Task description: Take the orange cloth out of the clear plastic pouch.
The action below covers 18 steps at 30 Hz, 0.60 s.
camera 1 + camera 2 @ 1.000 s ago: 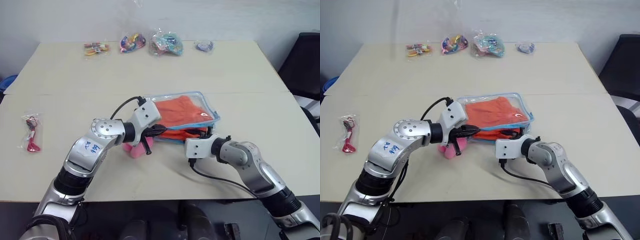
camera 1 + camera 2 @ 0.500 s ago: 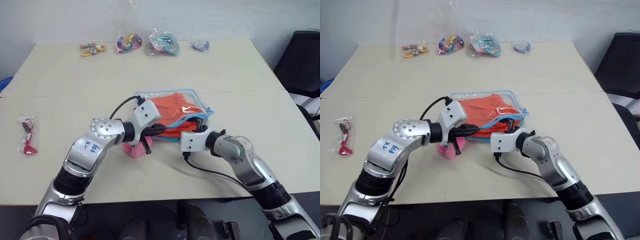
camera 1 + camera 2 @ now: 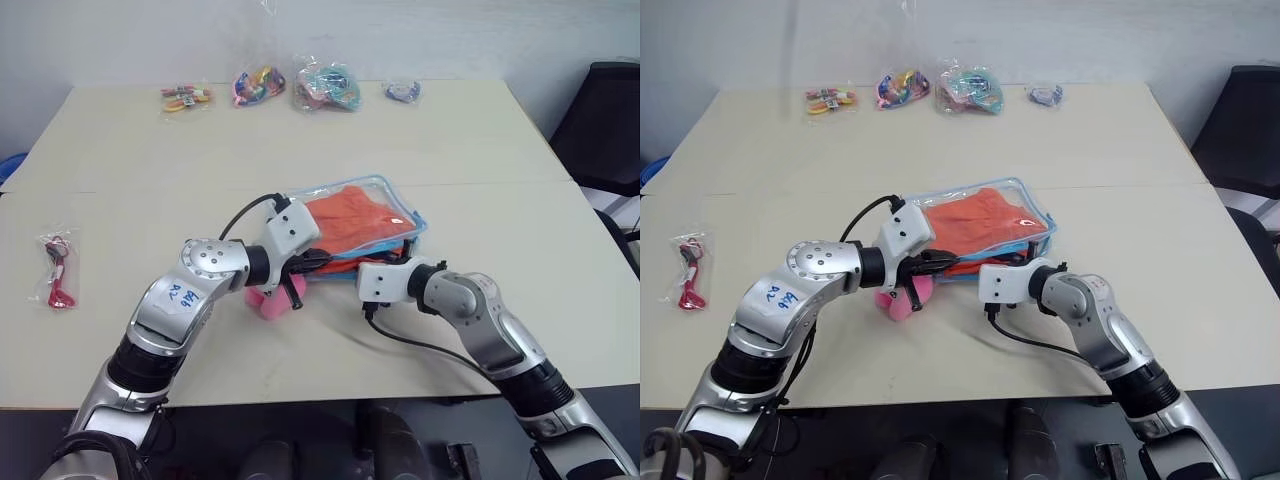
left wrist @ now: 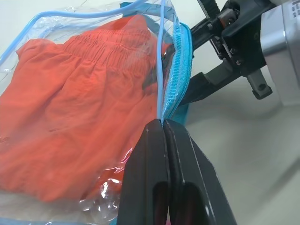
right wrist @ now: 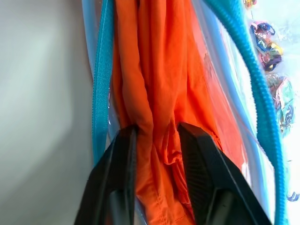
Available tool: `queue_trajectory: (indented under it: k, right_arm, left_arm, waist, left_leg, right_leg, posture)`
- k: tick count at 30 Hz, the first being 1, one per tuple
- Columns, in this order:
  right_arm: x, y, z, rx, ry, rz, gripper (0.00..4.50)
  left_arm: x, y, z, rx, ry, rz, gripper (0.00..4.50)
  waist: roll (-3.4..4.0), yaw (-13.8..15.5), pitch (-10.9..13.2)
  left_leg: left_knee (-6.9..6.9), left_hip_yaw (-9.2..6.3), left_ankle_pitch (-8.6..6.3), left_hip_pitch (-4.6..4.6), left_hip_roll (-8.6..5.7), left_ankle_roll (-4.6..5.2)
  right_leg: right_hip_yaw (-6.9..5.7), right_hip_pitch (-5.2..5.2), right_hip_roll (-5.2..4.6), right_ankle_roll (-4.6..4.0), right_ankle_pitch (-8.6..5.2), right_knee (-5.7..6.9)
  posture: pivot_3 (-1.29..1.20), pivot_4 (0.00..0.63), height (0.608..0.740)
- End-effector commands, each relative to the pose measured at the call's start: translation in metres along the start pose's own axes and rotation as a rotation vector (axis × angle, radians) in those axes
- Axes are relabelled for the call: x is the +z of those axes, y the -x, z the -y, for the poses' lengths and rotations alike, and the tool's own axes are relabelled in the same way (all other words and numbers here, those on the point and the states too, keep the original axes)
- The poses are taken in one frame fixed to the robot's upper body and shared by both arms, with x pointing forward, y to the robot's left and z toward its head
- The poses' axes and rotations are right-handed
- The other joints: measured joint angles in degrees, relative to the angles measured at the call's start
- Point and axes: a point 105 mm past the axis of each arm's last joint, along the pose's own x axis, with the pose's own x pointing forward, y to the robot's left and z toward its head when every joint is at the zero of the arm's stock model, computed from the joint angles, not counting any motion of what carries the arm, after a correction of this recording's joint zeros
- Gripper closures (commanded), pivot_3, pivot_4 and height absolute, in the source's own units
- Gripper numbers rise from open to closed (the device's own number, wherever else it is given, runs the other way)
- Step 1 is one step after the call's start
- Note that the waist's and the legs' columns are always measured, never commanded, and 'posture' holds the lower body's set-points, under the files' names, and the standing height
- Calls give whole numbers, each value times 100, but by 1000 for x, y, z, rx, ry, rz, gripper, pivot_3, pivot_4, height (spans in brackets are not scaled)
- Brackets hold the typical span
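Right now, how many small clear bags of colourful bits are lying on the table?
5. Four sit along the far edge: bag one, bag two, bag three, bag four. The fifth bag lies near the table's left edge. None seem hidden.

Left gripper clamped fully closed; right gripper slightly parted, both forearms angled inward, tips converging.
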Motion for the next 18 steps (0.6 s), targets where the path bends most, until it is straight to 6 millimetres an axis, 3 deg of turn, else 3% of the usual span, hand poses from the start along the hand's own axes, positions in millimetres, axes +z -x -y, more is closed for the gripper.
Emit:
queue_trajectory:
  k: [1,7,10,14,18]
  right_arm:
    - [6,-2,7,-23,76,20,3050]
    - [6,-7,14,-46,134,19,3050]
    - [6,-6,15,-53,131,20,2485]
    - [4,-7,13,-45,157,15,1146]
    - [2,-14,13,-36,177,10,1146]
  left_arm:
    - [9,3,2,3,-30,37,4500]
    - [9,4,0,11,-30,36,4500]
    - [9,4,0,15,-29,34,4500]
    - [8,4,-1,18,-28,33,4500]
    - [10,4,0,17,-28,37,4500]
  waist:
    - [0,-2,0]
    - [0,4,0]
    - [0,-1,0]
    - [0,-8,0]
    - [0,-11,0]
  left_leg:
    - [0,0,0,0,0,0]
    - [0,-1,0,0,1,-1]
    - [0,-1,0,-1,-1,-1]
    - [-1,-1,0,0,1,-2]
    - [0,-1,0,1,1,-2]
  right_leg:
    - [0,0,0,0,0,0]
    - [0,-1,0,0,0,0]
    - [0,-1,-1,0,0,0]
    - [-1,-1,0,0,0,0]
    - [0,-1,0,0,0,0]
  posture:
    - [0,150,740]
    - [0,150,740]
    - [0,150,740]
    - [0,150,740]
    - [0,150,740]
